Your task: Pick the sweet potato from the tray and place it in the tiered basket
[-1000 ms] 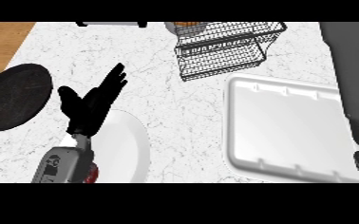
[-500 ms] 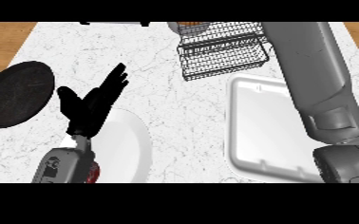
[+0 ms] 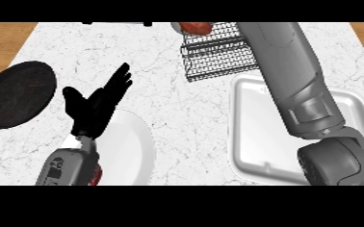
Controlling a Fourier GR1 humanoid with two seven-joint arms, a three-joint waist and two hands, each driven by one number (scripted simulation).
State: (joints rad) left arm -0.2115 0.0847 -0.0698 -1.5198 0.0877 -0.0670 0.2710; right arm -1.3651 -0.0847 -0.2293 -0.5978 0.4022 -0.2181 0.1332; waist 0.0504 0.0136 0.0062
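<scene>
Reddish-brown sweet potato [image 3: 195, 27] at the top edge above the black wire tiered basket [image 3: 217, 57], well clear of the white rectangular tray [image 3: 252, 125] on the marble tabletop [image 3: 177, 101]; right forearm [image 3: 295, 81] reaching there, right hand out of sight, so grip impossible to tell. Left hand [image 3: 96, 103] resting over the white round plate [image 3: 131, 144], fingers straight and spread. Likely solid, stiff, moderately heavy, roll-prone; best taken across the thick middle.

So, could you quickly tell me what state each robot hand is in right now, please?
Left robot hand: open, fingers straight, holding nothing, above the white plate.
Right robot hand: out of view beyond the top edge; only its grey forearm shows.
</scene>
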